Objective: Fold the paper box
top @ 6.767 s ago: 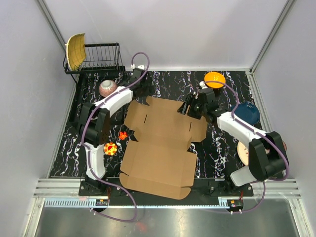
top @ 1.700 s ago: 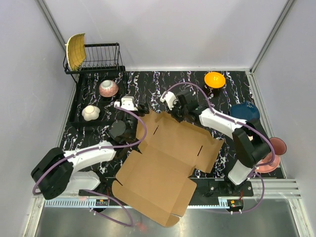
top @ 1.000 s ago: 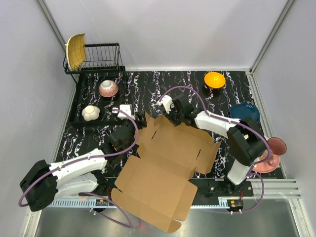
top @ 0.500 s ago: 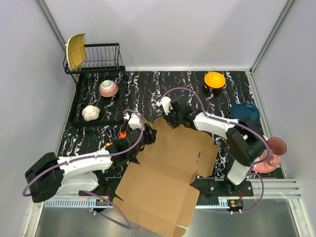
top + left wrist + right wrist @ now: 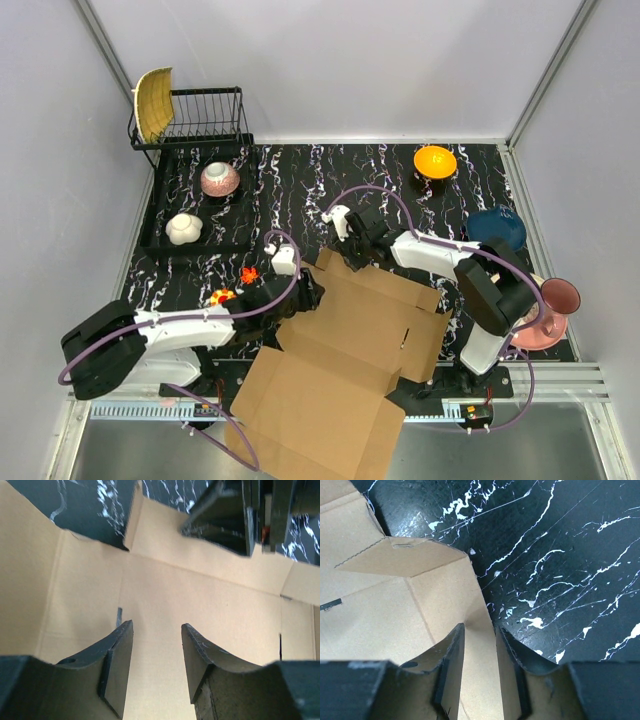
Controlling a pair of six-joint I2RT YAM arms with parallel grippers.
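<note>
So the paper box [image 5: 350, 340] is only partly folded right now. It's lying skewed across the table [image 5: 300, 180], and its near end hangs out past the front edge over the arm bases. Only the far wall is partly up, so I'd say the folding has barely started.

Both arms are at the far end of the sheet. The left end effector [image 5: 156, 630] hovers over a bare inner panel with its fingers spread and nothing between them. My guess is it's there to pin the panel down or catch a crease.

The right end effector [image 5: 479, 630] is on the far corner, and the edge of a side flap runs up between its fingers [image 5: 451, 655]. One finger is over cardboard, the other over the black table. The fingers are a bit apart, and I honestly can't tell whether they're clamping that flap or just straddling it. Working the same end from opposite sides makes sense, since one arm can brace while the other lifts.
</note>
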